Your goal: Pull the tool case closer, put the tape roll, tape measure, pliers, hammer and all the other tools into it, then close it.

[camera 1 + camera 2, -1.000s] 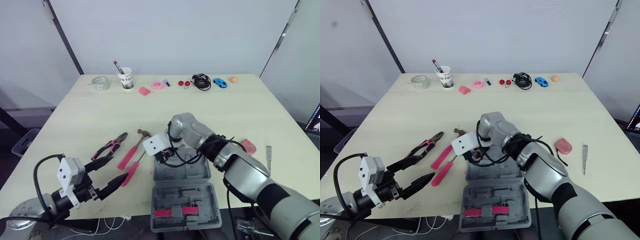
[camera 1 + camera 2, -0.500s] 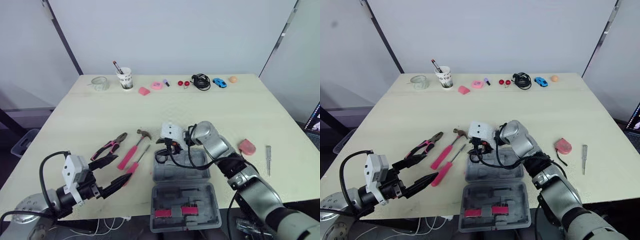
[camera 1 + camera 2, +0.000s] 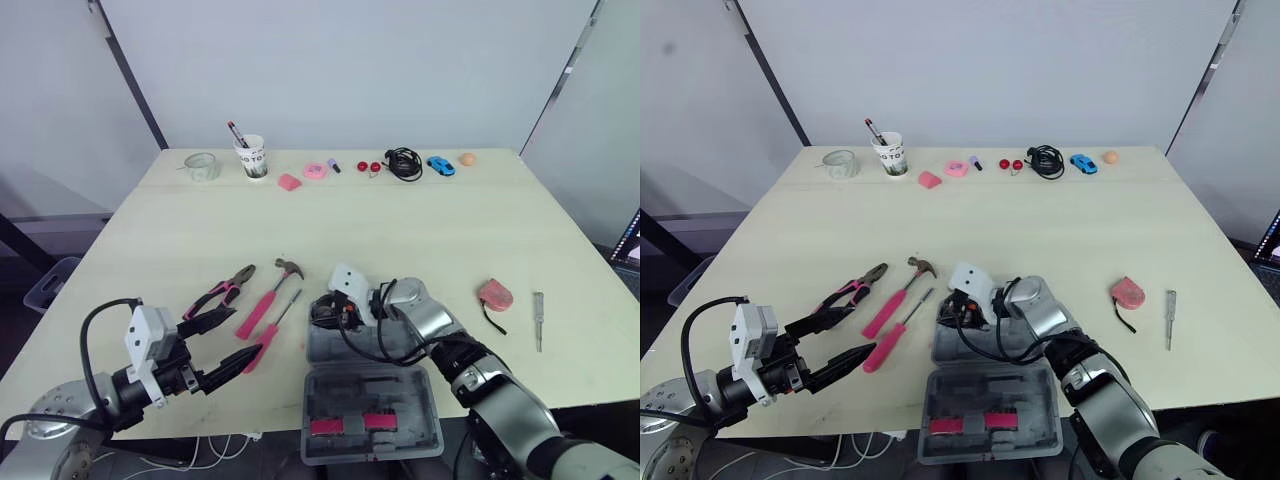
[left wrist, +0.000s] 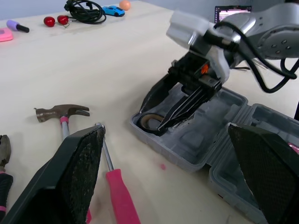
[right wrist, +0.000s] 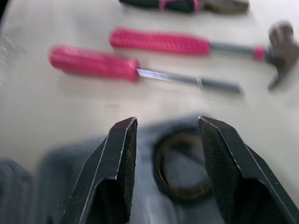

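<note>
Bench point(image 3: 430, 225), pale and ringed by white walls, carries the open grey case point(image 3: 372, 398) at its near edge. The tape roll point(image 5: 182, 164) lies in the case's far left corner, under the right hand point(image 5: 166, 124), whose fingers stand apart. Left of the case lie the pink screwdriver point(image 3: 268, 336), hammer point(image 3: 268, 298) and pliers point(image 3: 222, 292), with the left hand point(image 3: 247, 331) spread wide by them; right of it sit the tape measure point(image 3: 494, 293) and a slim screwdriver point(image 3: 538, 320).

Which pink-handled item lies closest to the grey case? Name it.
The screwdriver, with the thin straight shaft, right beside the left edge of the case. The hammer lies one place farther left, the pliers farther still.
</note>
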